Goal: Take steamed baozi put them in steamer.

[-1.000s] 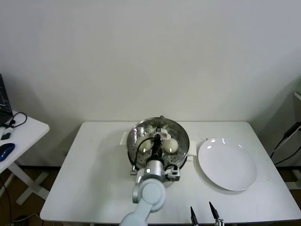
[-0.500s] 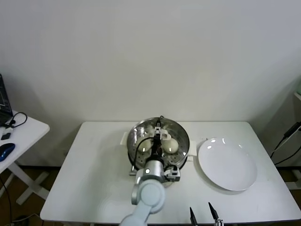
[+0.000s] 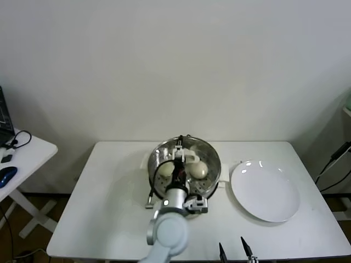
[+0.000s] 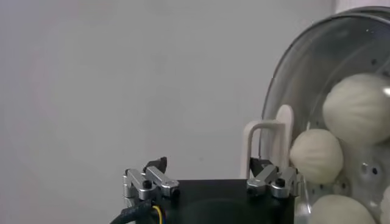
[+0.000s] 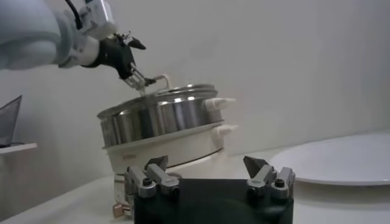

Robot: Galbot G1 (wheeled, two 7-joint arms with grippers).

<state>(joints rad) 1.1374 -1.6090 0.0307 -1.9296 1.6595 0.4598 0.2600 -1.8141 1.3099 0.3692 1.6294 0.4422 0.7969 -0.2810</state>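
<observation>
Lifting and drifting leftward since 1 s ago, the left gripper (image 3: 174,149) hangs open and empty above the steamer (image 3: 211,156), where baozi (image 3: 198,170) lie below it. Right gripper (image 5: 207,171) open, parked near the table's (image 3: 109,186) front edge.

Left gripper (image 3: 176,155) is held raised ahead of the body, fingers spread apart, nothing gripped. Right gripper (image 3: 236,251) is parked low near the body, fingers apart.

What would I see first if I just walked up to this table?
The shiny steamer in the middle of the white table, with round white baozi inside. The left gripper hangs open above it, and a big empty white plate sits on its right.
</observation>
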